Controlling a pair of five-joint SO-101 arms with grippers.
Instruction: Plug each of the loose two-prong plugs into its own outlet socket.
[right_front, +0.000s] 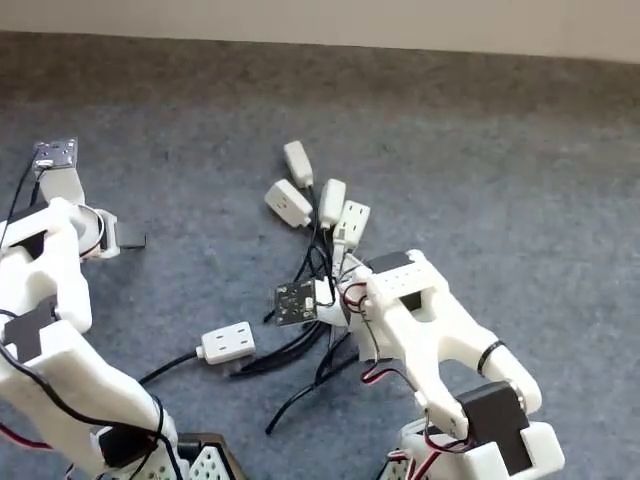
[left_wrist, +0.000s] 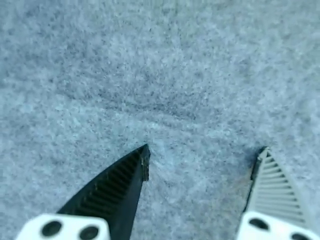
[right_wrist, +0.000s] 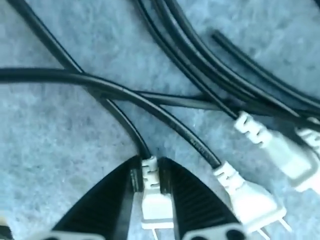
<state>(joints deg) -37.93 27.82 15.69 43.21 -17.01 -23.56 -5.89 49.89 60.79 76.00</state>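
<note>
One white plastic two-prong plug (right_wrist: 152, 200) on a black cable is sitting clamped in the right claw (right_wrist: 148, 162). The claw's two dark ribbed fingers (right_wrist: 105, 200) are pressing against the plug's sides with no gap, and the metal prongs are pointing back toward the wrist. Two further plugs are lying loose beside that claw: a second white plug (right_wrist: 252, 197) just outside one finger, and a third white plug (right_wrist: 282, 155) a little farther out on the same side. Several black rubber cables (right_wrist: 165, 85) are crossing one another just beyond the claw's tips, all resting on the grey carpeted table (right_wrist: 55, 130). Ahead of the right claw, four white block-shaped outlet sockets (right_front: 331, 200) are lying fanned out close together. A fifth white outlet socket (right_front: 226, 345) is lying apart, off to the claw's left. The left claw (left_wrist: 204, 157) is hanging wide open with nothing in it, one black finger and one white finger pointing down at the carpet, well apart from the plugs and sockets.
</note>
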